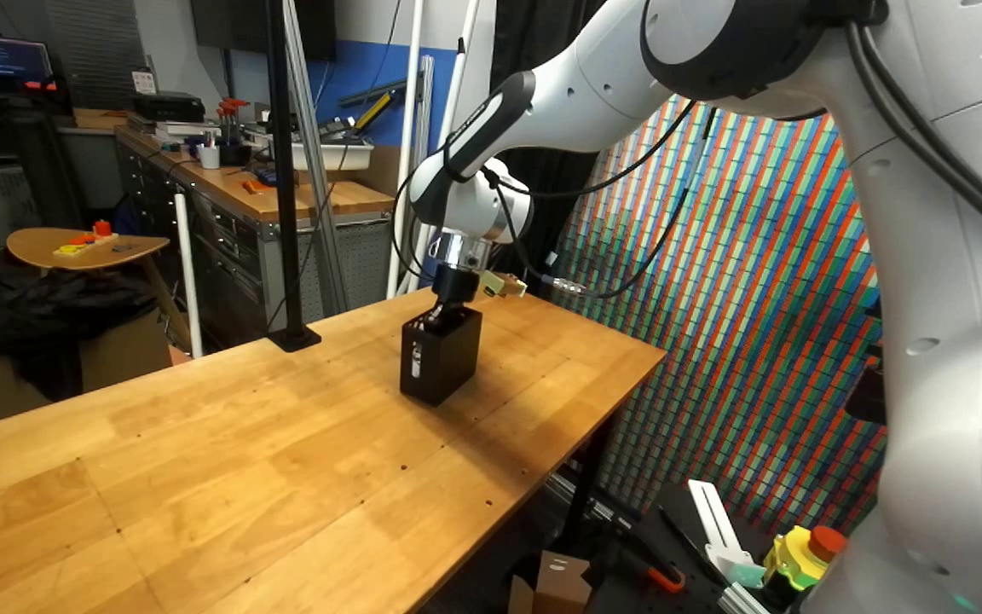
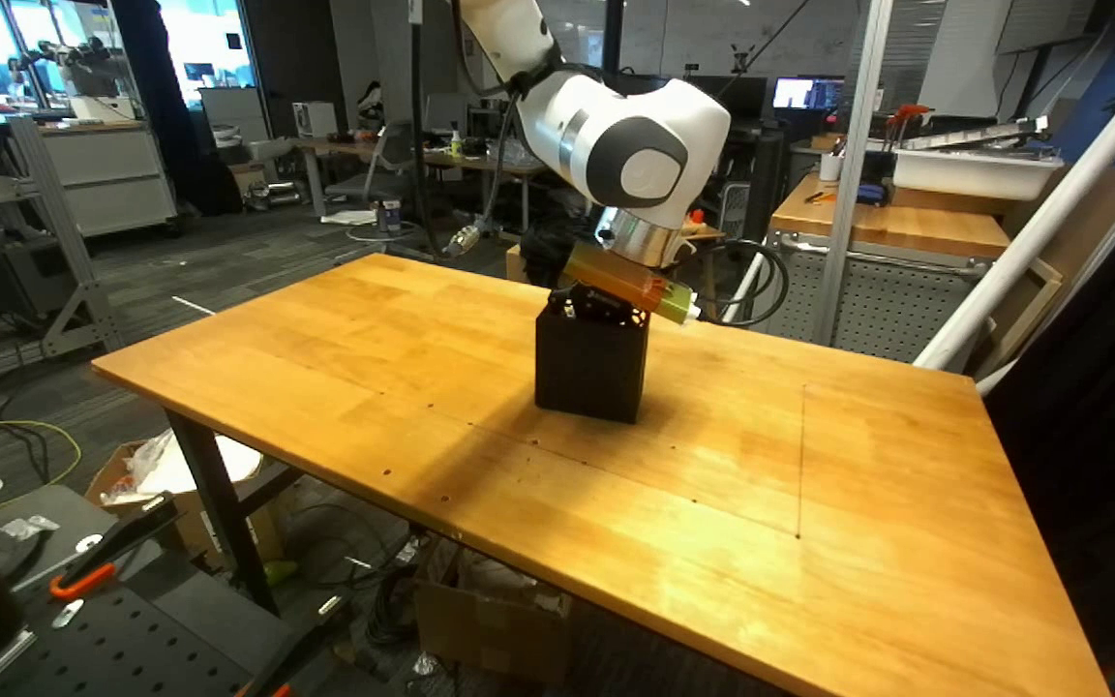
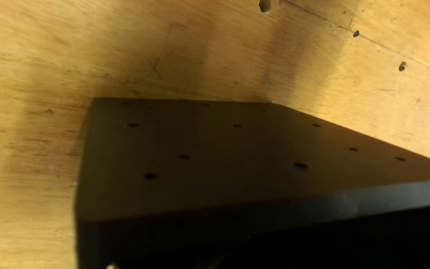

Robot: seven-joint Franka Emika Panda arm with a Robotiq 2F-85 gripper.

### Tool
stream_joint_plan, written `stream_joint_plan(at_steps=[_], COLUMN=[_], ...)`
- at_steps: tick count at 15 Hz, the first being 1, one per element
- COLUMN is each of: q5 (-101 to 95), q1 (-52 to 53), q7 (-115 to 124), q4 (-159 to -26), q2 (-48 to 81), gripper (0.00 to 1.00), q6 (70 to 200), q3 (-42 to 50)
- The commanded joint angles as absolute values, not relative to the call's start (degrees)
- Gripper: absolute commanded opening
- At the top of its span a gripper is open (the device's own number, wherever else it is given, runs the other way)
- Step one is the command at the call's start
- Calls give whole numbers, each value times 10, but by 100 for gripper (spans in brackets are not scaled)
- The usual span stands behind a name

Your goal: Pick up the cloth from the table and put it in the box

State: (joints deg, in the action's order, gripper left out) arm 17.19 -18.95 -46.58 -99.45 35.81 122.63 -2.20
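Observation:
A tall black box (image 1: 454, 358) stands upright on the wooden table, and it shows in both exterior views (image 2: 590, 366). In the wrist view its dark outer wall (image 3: 215, 149), dotted with small holes, fills the middle. My gripper (image 1: 445, 319) points down into the box's open top; it also shows in an exterior view (image 2: 594, 304). Its fingers are hidden inside the box, so I cannot tell whether they are open or shut. No cloth shows on the table. The box's inside is too dark in the wrist view to make out.
The wooden table (image 1: 227, 452) has small drilled holes, and its near edge drops to the floor. A black post (image 1: 291, 328) is fixed at the table's edge. A striped wall hanging (image 1: 713, 341) hangs beside the table. Cables loop from the arm's wrist.

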Motion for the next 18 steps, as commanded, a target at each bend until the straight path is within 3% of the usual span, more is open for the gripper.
stream_joint_plan(at_steps=[1, 18], q5=[157, 68], q1=[-186, -149], q7=[-465, -447], q4=[-996, -938], q2=[334, 304], gripper=[0, 0], q6=[1213, 1193], q3=[-15, -1])
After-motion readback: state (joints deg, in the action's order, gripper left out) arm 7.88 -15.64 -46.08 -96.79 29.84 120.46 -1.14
